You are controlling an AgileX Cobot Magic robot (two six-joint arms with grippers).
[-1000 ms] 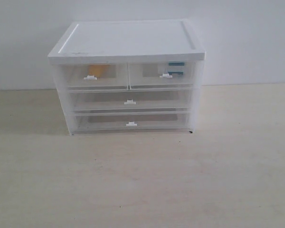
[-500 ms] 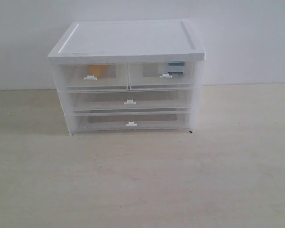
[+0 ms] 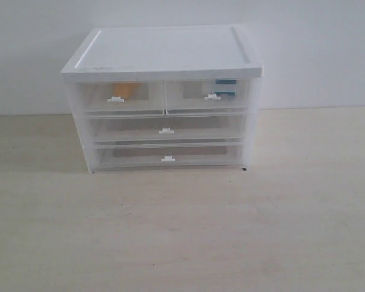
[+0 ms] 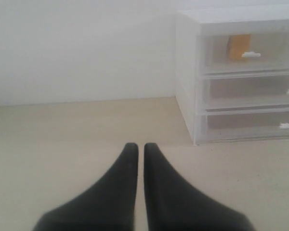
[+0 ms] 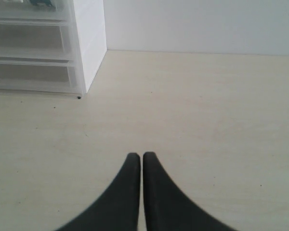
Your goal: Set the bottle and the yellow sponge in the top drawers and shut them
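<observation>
Worktop (image 3: 182, 231) back edge: yellow sponge (image 3: 123, 89) and bottle (image 3: 226, 87) inside shut top drawers (image 3: 140, 102), well apart from your clenched left pincer (image 4: 137, 147) and right pincer (image 5: 136, 156).

Bare test-lab setup: plain white wall (image 3: 316, 48), pale wood-look surface (image 3: 182, 231), lone clear-plastic drawer cabinet (image 3: 164, 53), nothing domestic.
</observation>
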